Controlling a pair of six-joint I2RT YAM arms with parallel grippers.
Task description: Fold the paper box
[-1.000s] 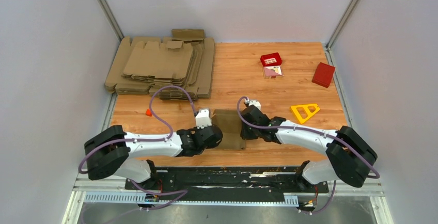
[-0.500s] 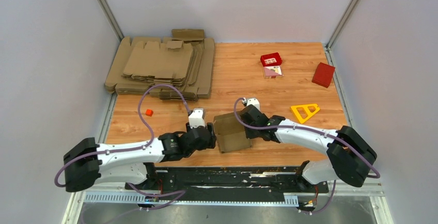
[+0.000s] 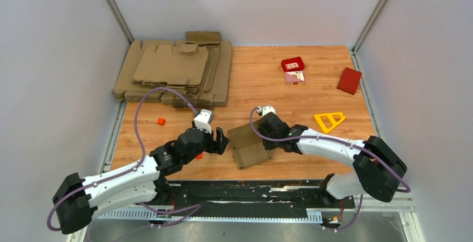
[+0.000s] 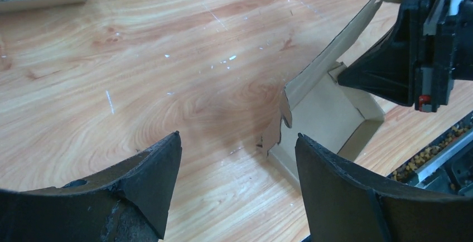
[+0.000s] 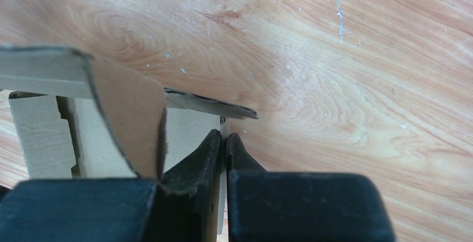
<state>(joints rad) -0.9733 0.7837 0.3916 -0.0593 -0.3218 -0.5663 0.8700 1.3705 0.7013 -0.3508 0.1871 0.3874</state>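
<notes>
tightly closed, right gripper (image 5: 226, 141) pinches paper box (image 5: 125, 108).

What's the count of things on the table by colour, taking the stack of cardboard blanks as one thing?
Brown: 2, the paper box and the stack of blanks.
Red: 4, the two small cubes, the tray and the red box.
Yellow: 1, the triangle frame.
Mixed colours: 1, the patterned card.
Total: 8.
</notes>
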